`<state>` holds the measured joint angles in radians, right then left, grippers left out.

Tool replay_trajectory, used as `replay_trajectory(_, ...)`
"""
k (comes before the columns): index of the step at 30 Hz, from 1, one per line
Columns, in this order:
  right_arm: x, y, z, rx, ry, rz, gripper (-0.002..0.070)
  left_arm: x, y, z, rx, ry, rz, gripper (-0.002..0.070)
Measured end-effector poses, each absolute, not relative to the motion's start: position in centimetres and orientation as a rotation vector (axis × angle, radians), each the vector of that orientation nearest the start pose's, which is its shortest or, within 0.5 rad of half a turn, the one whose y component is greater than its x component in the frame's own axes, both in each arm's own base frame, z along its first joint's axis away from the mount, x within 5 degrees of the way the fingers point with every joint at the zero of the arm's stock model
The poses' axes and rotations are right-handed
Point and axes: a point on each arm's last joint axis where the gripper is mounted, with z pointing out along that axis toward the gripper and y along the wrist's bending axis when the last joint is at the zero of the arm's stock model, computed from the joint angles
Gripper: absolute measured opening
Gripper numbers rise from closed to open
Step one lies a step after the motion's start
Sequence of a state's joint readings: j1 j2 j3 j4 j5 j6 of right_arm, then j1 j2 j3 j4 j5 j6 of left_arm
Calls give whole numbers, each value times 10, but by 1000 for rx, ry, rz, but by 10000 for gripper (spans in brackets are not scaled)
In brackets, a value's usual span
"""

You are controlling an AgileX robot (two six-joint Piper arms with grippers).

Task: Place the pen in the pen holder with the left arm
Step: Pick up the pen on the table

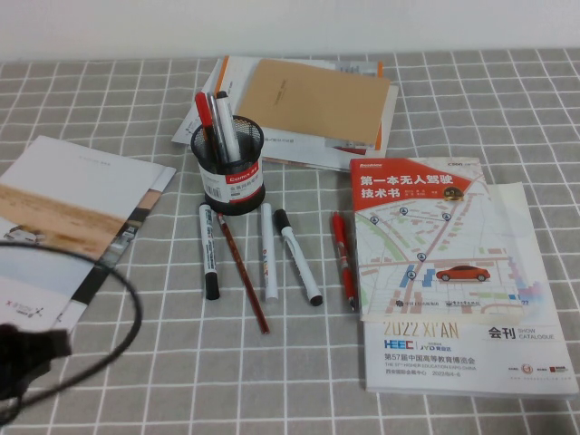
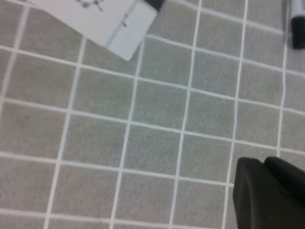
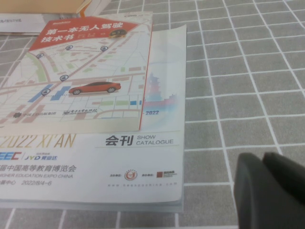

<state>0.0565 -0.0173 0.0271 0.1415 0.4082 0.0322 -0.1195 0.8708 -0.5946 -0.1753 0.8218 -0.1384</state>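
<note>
The pen [image 1: 208,250], a white marker with black print, a black cap and a black end, lies on the checked cloth just in front of the pen holder [image 1: 228,167]. The holder is a black mesh cup with a red-and-white label and has several pens standing in it. My left gripper [image 2: 264,164] is shut and empty over bare cloth, near the table's front left and well short of the pen. Its arm shows dark in the high view [image 1: 32,352]. My right gripper [image 3: 263,160] is shut and empty over cloth beside the catalogue [image 3: 95,119].
Beside the pen lie a red-brown pencil [image 1: 243,272], an all-white pen [image 1: 268,252], a plainer black-capped marker [image 1: 297,256] and a red pen [image 1: 343,258]. A brochure [image 1: 63,217] lies at the left, a catalogue [image 1: 444,272] at the right, and an envelope on papers [image 1: 313,100] behind the holder. A black pen end [image 2: 298,28] shows in the left wrist view.
</note>
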Motion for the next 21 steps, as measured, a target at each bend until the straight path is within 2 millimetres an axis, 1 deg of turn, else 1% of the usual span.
replay_trajectory(3, 51, 8, 169, 62, 1901, 202, -13, 165, -38, 260, -68, 2649, -318, 0)
replay_trajectory(7, 51, 8, 169, 62, 1901, 202, -13, 193, -65, 255, 57, 2708, -352, 0)
replay_trajectory(13, 51, 8, 169, 62, 1901, 202, -13, 239, -123, 244, 243, 2787, -383, 0)
replay_trajectory(16, 51, 8, 169, 62, 1901, 202, -13, 263, -148, 239, 301, 2805, -386, 0)
replay_trajectory(19, 51, 8, 169, 62, 1901, 202, -13, 282, -163, 233, 328, 2834, -380, 0)
replay_trajectory(21, 51, 8, 169, 62, 1901, 202, -13, 293, -169, 230, 343, 2855, -359, 0)
